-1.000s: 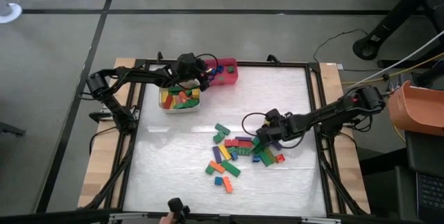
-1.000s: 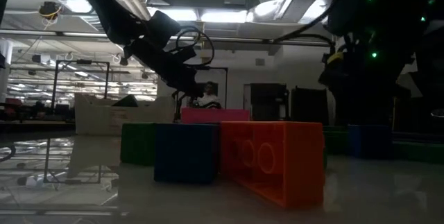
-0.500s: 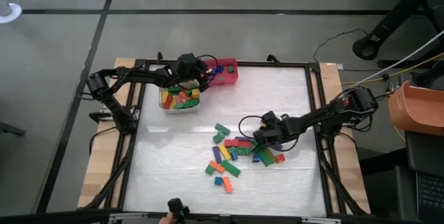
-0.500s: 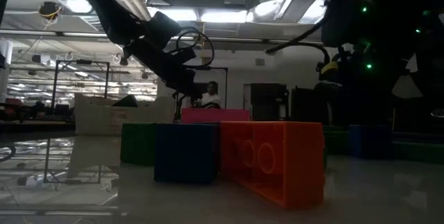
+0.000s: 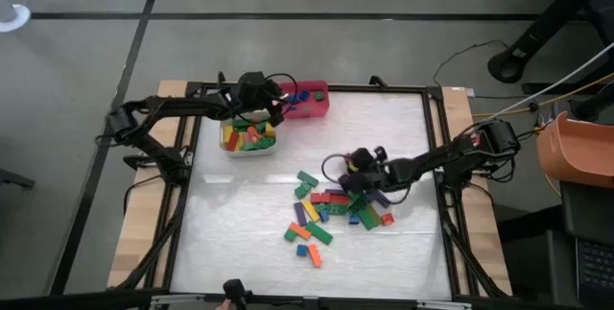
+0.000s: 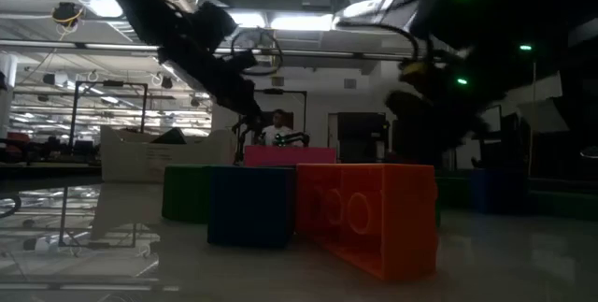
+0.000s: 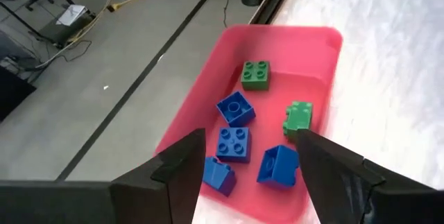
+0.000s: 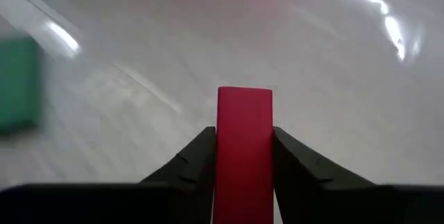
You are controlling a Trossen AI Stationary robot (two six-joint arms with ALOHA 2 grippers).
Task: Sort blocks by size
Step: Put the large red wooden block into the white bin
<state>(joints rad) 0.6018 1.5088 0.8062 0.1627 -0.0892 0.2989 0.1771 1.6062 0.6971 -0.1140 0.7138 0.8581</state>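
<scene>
At frame centre, the right gripper (image 8: 243,156) had its jaws clamped on a red block (image 8: 244,141); the left gripper (image 7: 246,165), jaws spread, hung over the red bin (image 7: 316,47) at upper left.

1. The blocks (image 5: 334,211) look like hard, glossy studded plastic.
2. The red bin (image 7: 316,57) is smooth, shiny plastic.
3. The table (image 5: 240,204) has a pale, glossy top and bare wooden edges.

Two bins (red bin (image 5: 309,98), white bin (image 5: 248,139)); in the red, four blue blocks (image 7: 234,143), two green blocks (image 7: 255,75).
</scene>
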